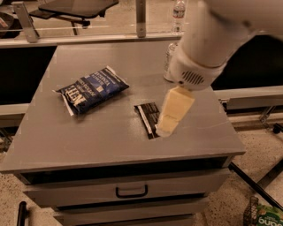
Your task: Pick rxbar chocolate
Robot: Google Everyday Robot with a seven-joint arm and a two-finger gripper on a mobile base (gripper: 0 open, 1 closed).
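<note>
The rxbar chocolate [148, 116] is a small flat black wrapper with pale print, lying on the grey table [88, 141] right of centre. My gripper [167, 128], cream-coloured, hangs from the white arm [208, 48] and points down over the bar's right half, with its tip at the bar's near end. It hides part of the bar. I cannot tell whether it touches the bar.
A dark-blue chip bag [90, 89] lies left of the bar. A soda can [169, 57] stands at the back, mostly hidden by the arm. A water bottle [178, 11] stands beyond the table. A drawer handle [131, 192] is below the front edge. A green package [265, 216] sits on the floor at right.
</note>
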